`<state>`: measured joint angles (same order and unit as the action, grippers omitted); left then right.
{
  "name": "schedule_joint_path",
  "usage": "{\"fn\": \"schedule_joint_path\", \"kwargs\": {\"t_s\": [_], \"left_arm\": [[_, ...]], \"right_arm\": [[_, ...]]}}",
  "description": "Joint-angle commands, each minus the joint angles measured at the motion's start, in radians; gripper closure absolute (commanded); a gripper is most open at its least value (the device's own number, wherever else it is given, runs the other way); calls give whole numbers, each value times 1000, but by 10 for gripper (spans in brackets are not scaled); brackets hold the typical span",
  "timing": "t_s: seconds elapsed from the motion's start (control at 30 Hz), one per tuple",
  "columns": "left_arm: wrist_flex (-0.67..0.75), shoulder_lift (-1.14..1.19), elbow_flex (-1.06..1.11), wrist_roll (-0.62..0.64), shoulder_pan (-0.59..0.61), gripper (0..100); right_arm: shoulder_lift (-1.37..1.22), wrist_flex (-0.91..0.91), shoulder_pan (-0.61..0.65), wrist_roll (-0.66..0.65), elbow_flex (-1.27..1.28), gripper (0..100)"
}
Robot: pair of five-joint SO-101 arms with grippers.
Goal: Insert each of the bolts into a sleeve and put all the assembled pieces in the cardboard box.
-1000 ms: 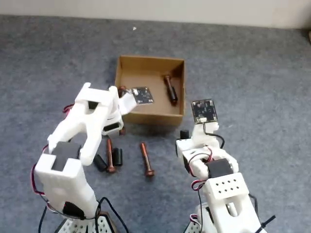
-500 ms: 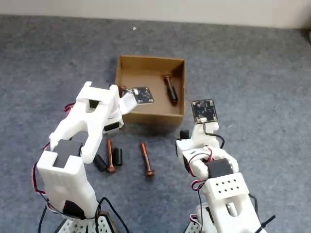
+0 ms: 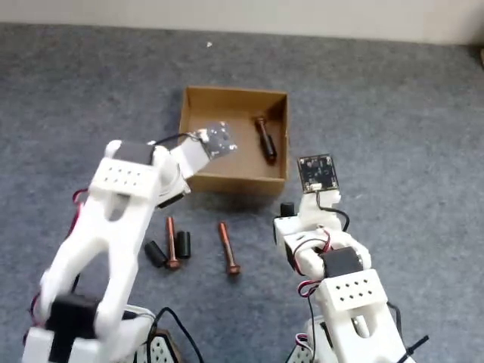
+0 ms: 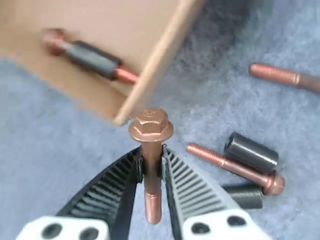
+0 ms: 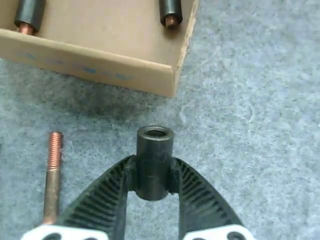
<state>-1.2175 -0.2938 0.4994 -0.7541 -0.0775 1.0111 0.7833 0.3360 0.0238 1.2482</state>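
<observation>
My left gripper (image 4: pixel 150 161) is shut on a copper bolt (image 4: pixel 151 129), held above the carpet beside the near left corner of the cardboard box (image 3: pixel 198 103). My right gripper (image 5: pixel 152 167) is shut on a black sleeve (image 5: pixel 155 147) that stands upright, in front of the box's near right corner (image 5: pixel 175 80). An assembled bolt-and-sleeve piece (image 3: pixel 265 140) lies in the box at the right. The left wrist view shows one such piece (image 4: pixel 87 54) in the box. Two bolts (image 3: pixel 172 242) (image 3: pixel 227 247) and two loose sleeves (image 3: pixel 184 243) (image 3: pixel 155 253) lie on the carpet between the arms.
Grey carpet (image 3: pixel 393 113) covers the table all round the box. In the high view the left arm (image 3: pixel 113 219) rises over the near left area and the right arm (image 3: pixel 333 272) stands at the near right.
The left arm has lifted up and swung back a little with the bolt held in its gripper. The right arm and the loose parts have stayed put.
</observation>
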Motion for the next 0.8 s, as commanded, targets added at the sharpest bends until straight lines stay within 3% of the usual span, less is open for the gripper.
{"fn": "schedule_joint_path", "kwargs": {"t_s": [0.0,0.33,0.57,0.77], "left_arm": [[-2,-193,10,129,-18,995],[163,-616,160,543,-119,995],[310,-855,298,761,-159,995],[488,-1036,443,895,-208,995]], "right_arm": [[110,28,-10,-11,-8,994],[522,62,45,-11,140,994],[737,50,134,-11,231,994],[825,-91,176,-55,374,994]]}}
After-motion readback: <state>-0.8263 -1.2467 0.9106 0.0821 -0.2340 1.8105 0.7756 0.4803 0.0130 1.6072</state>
